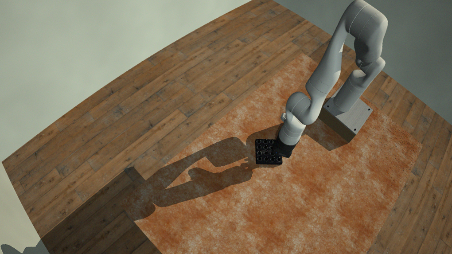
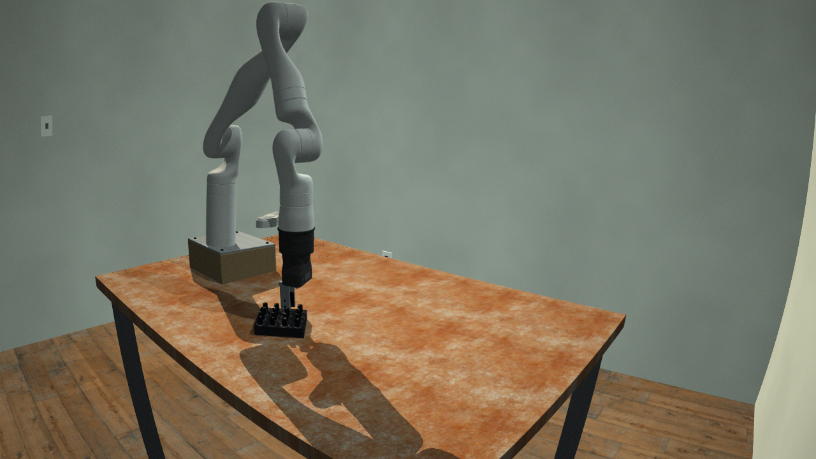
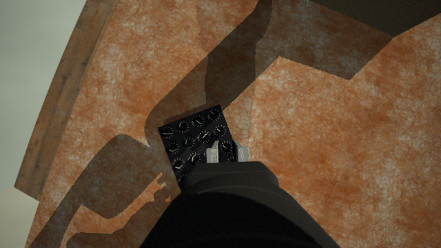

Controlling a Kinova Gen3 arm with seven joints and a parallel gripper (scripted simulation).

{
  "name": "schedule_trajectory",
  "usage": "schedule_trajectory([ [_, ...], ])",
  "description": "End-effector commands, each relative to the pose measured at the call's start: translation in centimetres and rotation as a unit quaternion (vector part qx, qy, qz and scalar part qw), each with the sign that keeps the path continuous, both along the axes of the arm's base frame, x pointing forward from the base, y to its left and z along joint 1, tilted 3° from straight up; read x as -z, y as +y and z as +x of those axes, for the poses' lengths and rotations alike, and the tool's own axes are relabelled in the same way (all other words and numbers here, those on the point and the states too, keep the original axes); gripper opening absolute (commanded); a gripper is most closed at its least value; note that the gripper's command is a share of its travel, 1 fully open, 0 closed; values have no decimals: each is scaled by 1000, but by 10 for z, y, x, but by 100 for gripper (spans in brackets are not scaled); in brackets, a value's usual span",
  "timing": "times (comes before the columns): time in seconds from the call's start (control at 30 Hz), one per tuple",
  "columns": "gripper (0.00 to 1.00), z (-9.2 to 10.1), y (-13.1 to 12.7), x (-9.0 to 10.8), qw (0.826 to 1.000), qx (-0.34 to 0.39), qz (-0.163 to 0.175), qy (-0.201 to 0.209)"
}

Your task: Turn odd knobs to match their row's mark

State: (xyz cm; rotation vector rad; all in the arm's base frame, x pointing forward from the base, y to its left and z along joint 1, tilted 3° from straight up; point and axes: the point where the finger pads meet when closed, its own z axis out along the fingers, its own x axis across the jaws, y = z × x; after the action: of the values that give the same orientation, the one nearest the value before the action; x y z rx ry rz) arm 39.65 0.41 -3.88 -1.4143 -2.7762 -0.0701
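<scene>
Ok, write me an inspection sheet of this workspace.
surface: table, mottled orange, crossed by shadows
job's things: black box on the table, knobs on top; some hidden by the pincer in the wrist view
clutter: nothing seen
grippers: pincer open at the box, its fingers apart, either side of a knob in the wrist view
cables: nothing seen
surroundings: plank floor, plain walls
</scene>
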Motion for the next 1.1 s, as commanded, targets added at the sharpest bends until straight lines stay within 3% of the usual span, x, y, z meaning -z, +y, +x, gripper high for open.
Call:
schedule_trajectory([
  [0.0, 46, 1, 0, -1, 1000, 0, 0, -1],
  [0.43, 46, 1, 0, -3, 1000, 0, 0, -1],
  [0.83, 46, 1, -2, -33, 1000, 0, 0, -1],
  [1.07, 46, 1, -2, -38, 1000, 0, 0, -1],
])
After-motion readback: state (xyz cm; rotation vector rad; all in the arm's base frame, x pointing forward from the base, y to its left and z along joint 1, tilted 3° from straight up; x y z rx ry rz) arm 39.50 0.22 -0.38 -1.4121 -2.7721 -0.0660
